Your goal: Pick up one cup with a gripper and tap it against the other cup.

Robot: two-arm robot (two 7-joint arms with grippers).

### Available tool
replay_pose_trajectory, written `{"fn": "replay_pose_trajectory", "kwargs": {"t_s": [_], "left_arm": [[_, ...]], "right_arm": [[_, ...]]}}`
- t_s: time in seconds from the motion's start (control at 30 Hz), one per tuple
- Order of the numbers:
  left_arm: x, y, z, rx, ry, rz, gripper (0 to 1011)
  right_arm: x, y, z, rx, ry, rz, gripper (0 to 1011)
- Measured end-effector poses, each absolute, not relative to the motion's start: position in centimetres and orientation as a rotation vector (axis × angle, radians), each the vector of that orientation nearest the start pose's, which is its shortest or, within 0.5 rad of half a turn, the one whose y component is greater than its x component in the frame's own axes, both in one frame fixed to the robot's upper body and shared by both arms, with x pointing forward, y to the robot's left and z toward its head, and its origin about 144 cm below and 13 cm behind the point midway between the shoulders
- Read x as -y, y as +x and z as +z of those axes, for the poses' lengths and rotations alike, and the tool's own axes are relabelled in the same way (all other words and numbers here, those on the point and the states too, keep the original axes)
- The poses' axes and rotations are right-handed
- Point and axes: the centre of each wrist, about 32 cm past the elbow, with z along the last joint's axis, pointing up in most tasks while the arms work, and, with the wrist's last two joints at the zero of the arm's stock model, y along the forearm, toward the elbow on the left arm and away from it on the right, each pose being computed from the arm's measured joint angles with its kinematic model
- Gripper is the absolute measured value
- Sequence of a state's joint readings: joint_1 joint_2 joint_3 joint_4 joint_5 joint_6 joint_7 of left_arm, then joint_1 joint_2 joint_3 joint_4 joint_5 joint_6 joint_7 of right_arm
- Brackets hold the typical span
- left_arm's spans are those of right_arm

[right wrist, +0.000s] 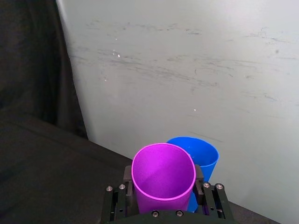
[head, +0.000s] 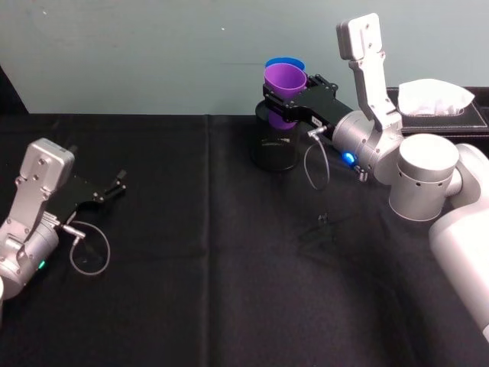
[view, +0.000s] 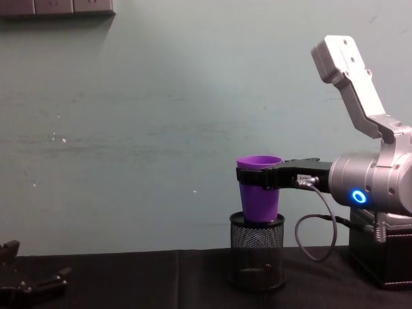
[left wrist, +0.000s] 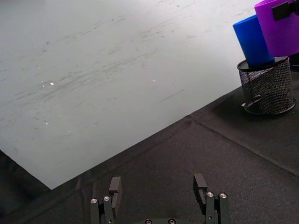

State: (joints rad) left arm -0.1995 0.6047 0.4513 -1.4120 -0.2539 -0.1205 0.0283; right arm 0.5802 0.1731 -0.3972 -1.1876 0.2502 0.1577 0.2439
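At the 12 o'clock edge of the black-draped surface, count as follows: two cups, one mesh pot, one tissue box, two arms.

1. Purple cup: upright, mouth up, lifted, its base level with the rim of the mesh pot.
2. Blue cup: directly at the purple cup's 12 o'clock, on the wall side. Seen from the left wrist it stands on top of the pot. The two cups sit hard together; actual contact cannot be confirmed.
3. Tissue box: at 2 o'clock on the surface, well apart from the cups.

Right arm: enters from 3 o'clock, with one silver link angled upward and a blue ring lit near the wrist. The right end effector is held level, and its black fingers are pinching the purple cup on both sides, just below the rim.

Left arm: low at 9 o'clock, well apart from the cups. The left end effector points toward 1 o'clock, its fingers spread, with nothing between them.
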Motion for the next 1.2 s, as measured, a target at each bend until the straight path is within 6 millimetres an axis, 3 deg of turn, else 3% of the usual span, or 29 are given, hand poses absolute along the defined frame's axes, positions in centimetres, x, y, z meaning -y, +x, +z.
{"fn": "replay_pose_trajectory", "kwargs": {"t_s": [1.2], "left_arm": [[-30.97, 48.86, 113.98, 0.285, 0.304, 1.248, 1005]], "right_arm": [[18.42, 60.05, 123.16, 0.044, -0.111, -1.045, 734]]}}
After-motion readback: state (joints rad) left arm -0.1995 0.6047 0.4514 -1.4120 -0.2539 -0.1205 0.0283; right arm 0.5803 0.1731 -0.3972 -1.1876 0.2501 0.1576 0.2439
